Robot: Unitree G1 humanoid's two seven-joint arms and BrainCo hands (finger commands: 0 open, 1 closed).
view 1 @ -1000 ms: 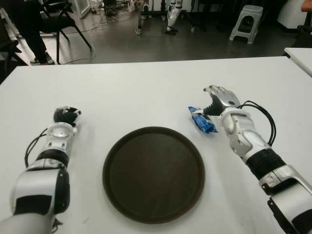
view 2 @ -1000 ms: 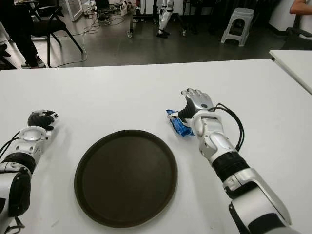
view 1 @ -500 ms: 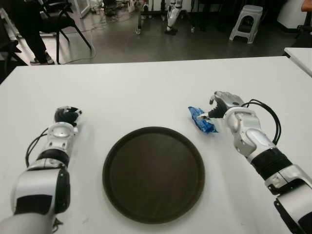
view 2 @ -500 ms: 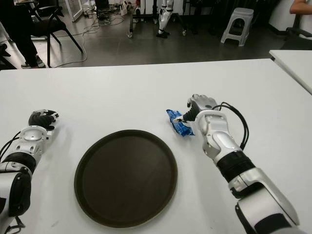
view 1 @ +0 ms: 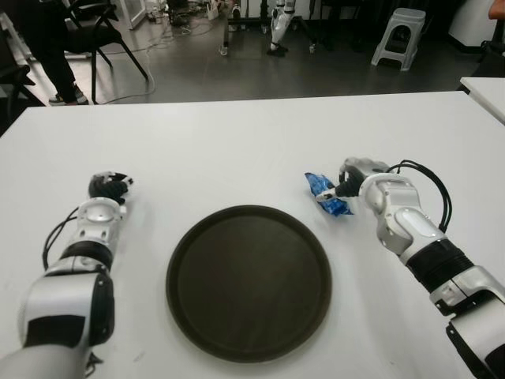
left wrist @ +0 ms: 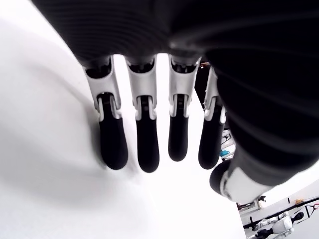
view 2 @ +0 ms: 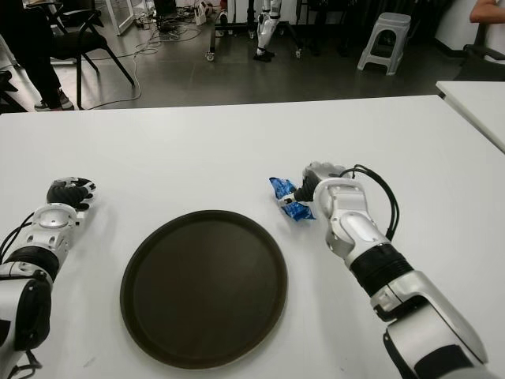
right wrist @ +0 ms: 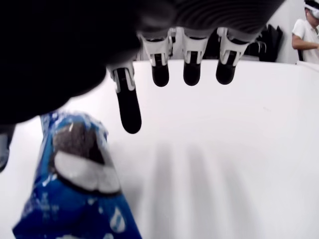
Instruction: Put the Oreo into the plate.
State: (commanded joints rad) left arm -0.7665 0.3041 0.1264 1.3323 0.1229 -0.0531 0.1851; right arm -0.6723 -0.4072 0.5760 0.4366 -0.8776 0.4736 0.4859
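A wide white table (view 1: 237, 142) carries everything seen here. The round dark plate (view 1: 248, 282) is set toward the near edge, about midway between the side edges, and bare tabletop is seen all round it — a broad open band runs from its far rim to the table's far edge.

The Oreo pack (view 1: 327, 194), a small blue wrapper, lies flat on the table just beyond the plate's far-right rim, close to it but apart. Its long axis is laid on a slant: one end points toward the far edge and slightly left, the other toward the near-right, at the hand. In the right wrist view the pack (right wrist: 79, 184) is seen close up, with a printed biscuit on the wrapper.

The right hand (view 1: 355, 175) is placed at the pack's right side, the thumb side seeming to meet the wrapper. In its wrist view the fingers (right wrist: 127, 102) are stretched out and held a little apart above bare table, and the pack is not enclosed by them; a firm grip cannot be made out.

The left hand (view 1: 108, 186) shows near the left edge, well apart from the plate's left rim. Its fingers (left wrist: 144, 144) are held out straight, side by side with narrow gaps, and nothing is held.

Beyond the far edge, a stool (view 1: 399, 35) and chairs (view 1: 95, 31) stand on a dark floor.
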